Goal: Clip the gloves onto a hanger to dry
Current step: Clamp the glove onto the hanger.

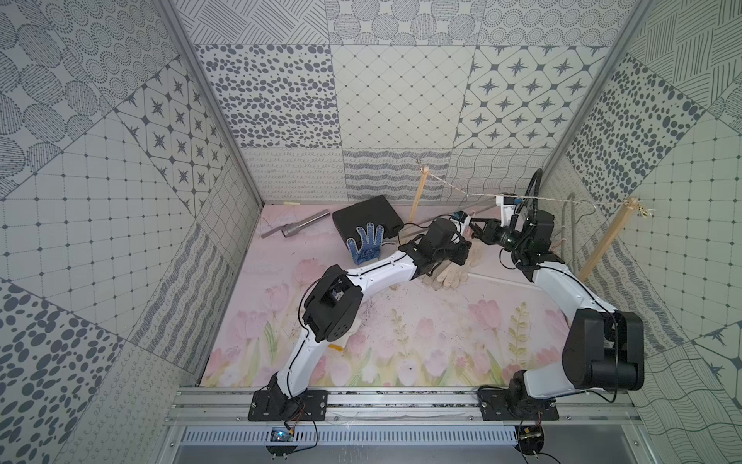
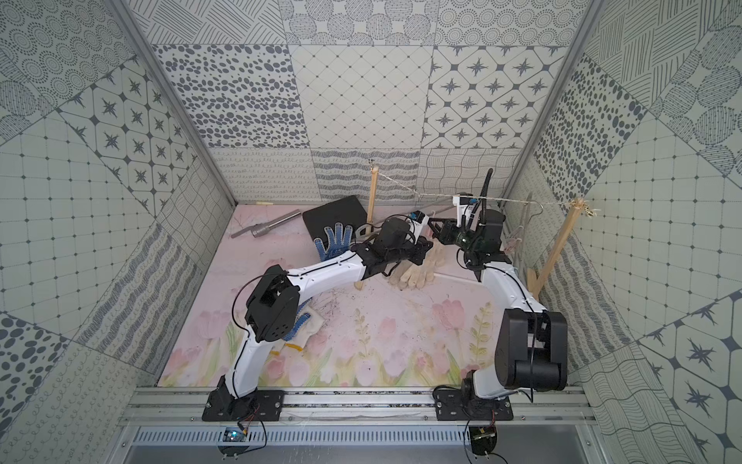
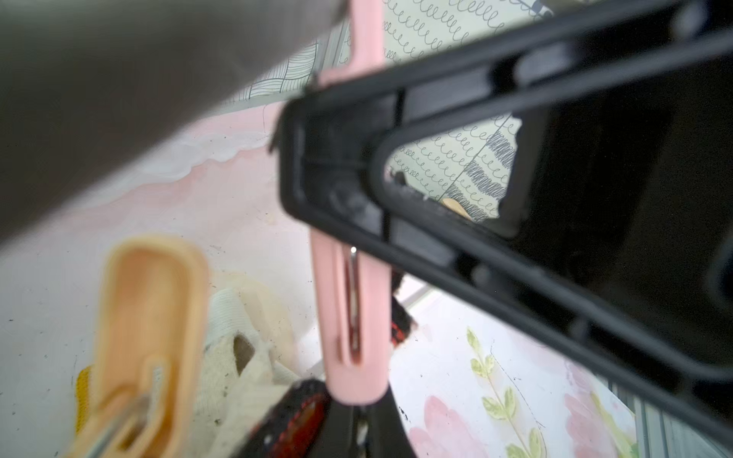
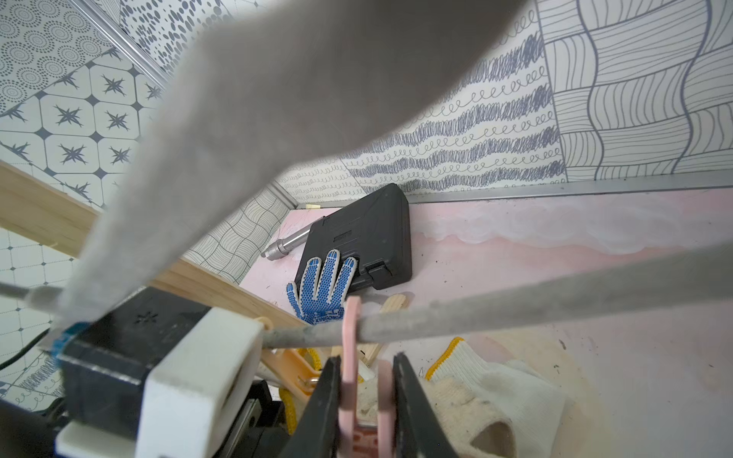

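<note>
My right gripper [image 4: 367, 396] is shut on a pink peg [image 4: 351, 337] that hooks over the hanger's [image 4: 515, 301] grey bar, one black finger pressing each arm. My left gripper [image 3: 357, 428] is shut just under that pink peg's [image 3: 349, 317] end. Cream glove fabric [image 3: 238, 380] lies against its fingers; I cannot tell if it is pinched. An orange peg [image 3: 146, 317] hangs beside it. More cream gloves [image 1: 445, 275] lie on the floor below both grippers. A blue-dotted glove [image 1: 365, 243] rests partly on the black case. Another glove [image 2: 301, 325] lies under my left elbow.
A black case [image 1: 367, 221] and a metal tube [image 1: 297, 227] lie at the back of the floor. Two wooden posts [image 1: 417, 197] [image 1: 606, 241] carry a string [image 1: 562, 201] across the back right. Patterned walls close in on three sides.
</note>
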